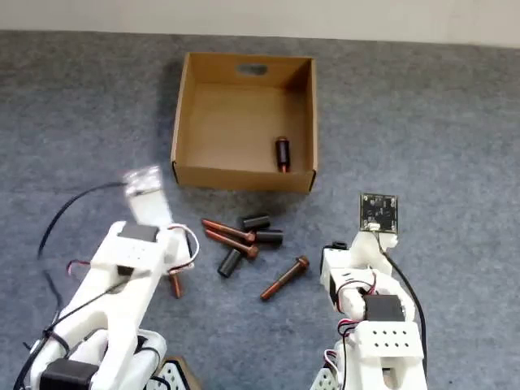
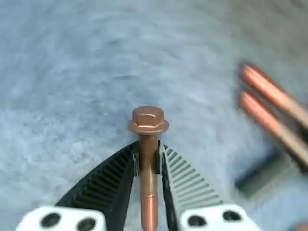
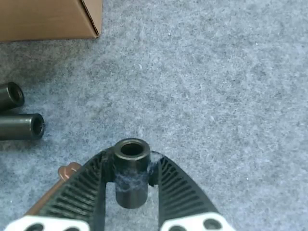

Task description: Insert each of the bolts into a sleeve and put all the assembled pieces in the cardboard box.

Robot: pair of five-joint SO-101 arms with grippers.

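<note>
L gripper (image 2: 148,153) is clamped on a copper bolt (image 2: 148,121). Its fingers (image 2: 113,180) pinch the shank, and the hex head pokes out past the tips, w/ grey carpet (image 2: 72,72) behind. In the high view the L arm (image 1: 122,276) leans in from the bottom-left corner, w/ the bolt's end showing beside its wrist.

R gripper (image 3: 131,162) is closed tight on a black sleeve (image 3: 131,149), open bore end sticking out past the tips. R arm (image 1: 378,325) comes up from the bottom-right corner, wrist angled down to the carpet, just right of the loose parts.

Btw the arms lie two side-by-side bolts (image 1: 227,230), a third bolt (image 1: 284,279) and three loose sleeves (image 1: 230,262). The cardboard box (image 1: 244,177) sits beyond them, w/ one assembled piece (image 1: 282,153) inside near its front-right corner.
</note>
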